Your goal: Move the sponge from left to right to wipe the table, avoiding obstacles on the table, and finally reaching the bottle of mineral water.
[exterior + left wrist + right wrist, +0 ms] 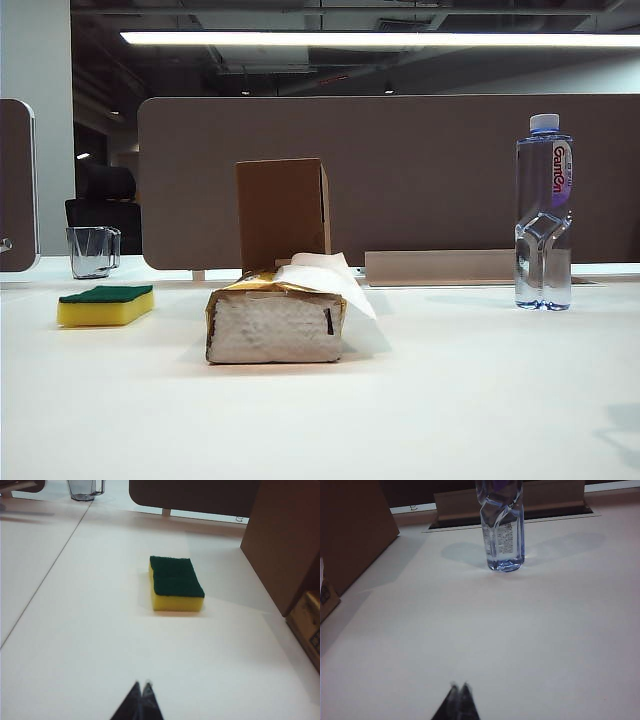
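Observation:
The yellow sponge (105, 305) with its green top lies flat on the white table (450, 390) at the left. In the left wrist view the sponge (175, 584) rests well ahead of my left gripper (142, 684), which is shut and empty. A gold-edged tissue pack (277, 322) lies in the middle with a sheet sticking out, and an upright brown cardboard box (283, 211) stands behind it. The mineral water bottle (544, 211) stands at the right. My right gripper (459, 685) is shut and empty, far short of the bottle (502, 532). Neither gripper shows in the exterior view.
A clear glass mug (93, 251) stands at the back left, beyond the sponge. A low brown panel (440, 266) and a tall partition run along the table's far edge. The cardboard box (285, 540) rises beside the sponge in the left wrist view.

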Tool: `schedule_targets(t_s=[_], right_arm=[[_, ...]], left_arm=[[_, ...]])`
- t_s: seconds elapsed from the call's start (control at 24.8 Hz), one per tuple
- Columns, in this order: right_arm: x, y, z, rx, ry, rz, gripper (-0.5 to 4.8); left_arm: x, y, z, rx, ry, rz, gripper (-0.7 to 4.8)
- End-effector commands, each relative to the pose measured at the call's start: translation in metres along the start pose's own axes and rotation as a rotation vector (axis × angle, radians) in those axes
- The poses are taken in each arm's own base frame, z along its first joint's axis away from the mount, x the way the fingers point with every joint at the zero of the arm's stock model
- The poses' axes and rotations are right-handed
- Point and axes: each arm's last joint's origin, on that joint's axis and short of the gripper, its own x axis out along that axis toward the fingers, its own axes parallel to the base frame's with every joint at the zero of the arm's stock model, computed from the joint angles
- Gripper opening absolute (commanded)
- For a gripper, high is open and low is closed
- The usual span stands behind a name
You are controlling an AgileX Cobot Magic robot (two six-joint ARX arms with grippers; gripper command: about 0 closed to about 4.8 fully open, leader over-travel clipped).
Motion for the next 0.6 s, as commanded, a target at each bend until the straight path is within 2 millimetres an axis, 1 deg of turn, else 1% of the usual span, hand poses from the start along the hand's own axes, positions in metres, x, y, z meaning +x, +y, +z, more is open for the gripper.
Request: schedule_targets(t_s=[0.04,0.48,0.6], right_arm=[[-0.0002,0.0003,0.0013,-0.005,-0.010,0.004,-0.09],[-0.0002,0.0006,0.0014,-0.006,-0.010,0.015,-0.09],[-0.0002,0.0007,0.0014,-0.005,-0.010,0.016,-0.09]], left_arm=[[-0.0001,-0.0002,0.0010,-0.002,-0.009,-0.003,-0.05],[-0.0001,-0.0002,0.0011,-0.002,-0.009,-0.003,-0.05],[-0.0003,-0.0012,0.0025,-0.002,-0.016,-0.033,-0.03]])
